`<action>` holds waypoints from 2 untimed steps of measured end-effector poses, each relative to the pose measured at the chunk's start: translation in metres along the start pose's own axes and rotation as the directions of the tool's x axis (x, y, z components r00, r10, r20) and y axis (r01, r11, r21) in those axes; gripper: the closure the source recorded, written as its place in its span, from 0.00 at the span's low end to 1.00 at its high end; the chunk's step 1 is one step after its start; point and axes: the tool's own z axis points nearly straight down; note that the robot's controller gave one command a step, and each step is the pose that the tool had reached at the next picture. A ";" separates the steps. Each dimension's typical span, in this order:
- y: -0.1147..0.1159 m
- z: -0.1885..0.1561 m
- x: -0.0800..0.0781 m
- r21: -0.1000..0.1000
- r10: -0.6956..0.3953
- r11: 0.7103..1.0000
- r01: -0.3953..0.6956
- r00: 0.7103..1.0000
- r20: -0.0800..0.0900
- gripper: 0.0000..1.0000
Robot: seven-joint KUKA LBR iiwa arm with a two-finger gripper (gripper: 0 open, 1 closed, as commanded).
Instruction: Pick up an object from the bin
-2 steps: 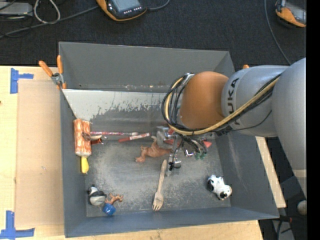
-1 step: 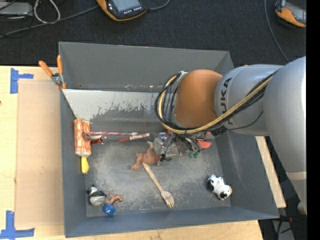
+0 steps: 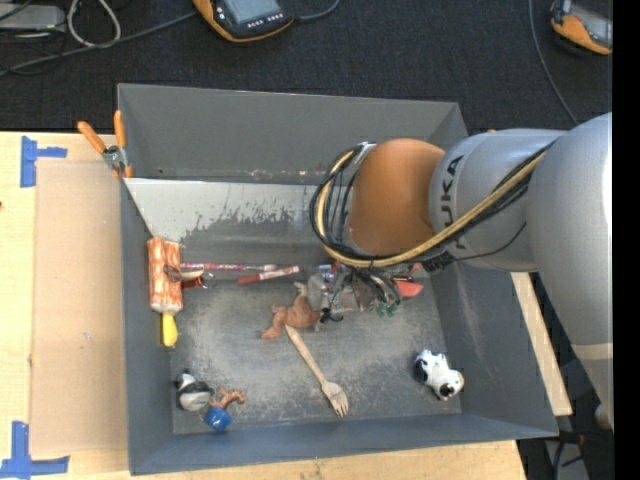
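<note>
Grey bin (image 3: 250, 128): brown figure (image 3: 293, 317) beside arm (image 3: 520, 198) (fork (image 3: 315, 368) adjacent).

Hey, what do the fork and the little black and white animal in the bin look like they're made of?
The fork looks like pale wood or bamboo: flat beige, matt, no glint, though tan plastic is possible. The black and white animal looks like moulded plastic or rubber: a smooth rounded body with crisp colour patches and a slight sheen.
</note>
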 end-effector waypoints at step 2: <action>0.008 -0.127 0.007 -0.001 -0.108 0.994 0.108 0.994 -0.005 1.00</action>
